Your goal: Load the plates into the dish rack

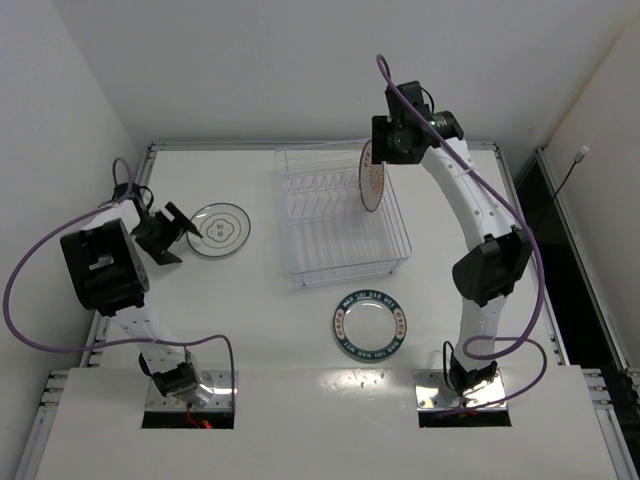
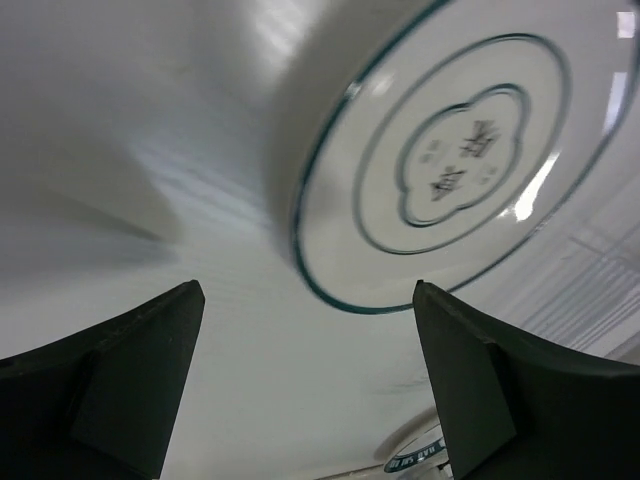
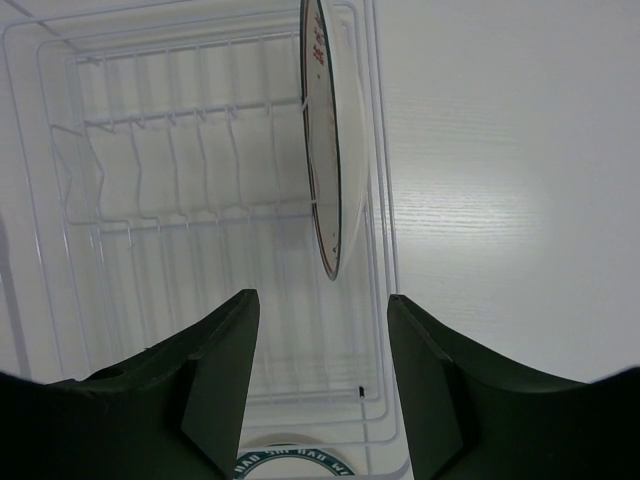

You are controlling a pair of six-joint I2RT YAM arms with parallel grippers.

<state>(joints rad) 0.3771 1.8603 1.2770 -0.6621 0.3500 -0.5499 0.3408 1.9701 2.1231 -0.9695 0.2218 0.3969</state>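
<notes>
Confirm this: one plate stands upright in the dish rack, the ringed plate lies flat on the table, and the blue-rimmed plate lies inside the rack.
Wrong on the blue-rimmed plate: it lies flat on the table in front of the dish rack, not inside it, as the top external view shows. The rest holds.

Three plates (image 1: 219,229) (image 1: 372,178) (image 1: 371,322), one dish rack (image 1: 340,265), two end effectors (image 1: 183,224) (image 1: 388,150)

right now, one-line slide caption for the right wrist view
Open right gripper above the dish rack, the orange-striped plate standing on edge in its tines.
</notes>
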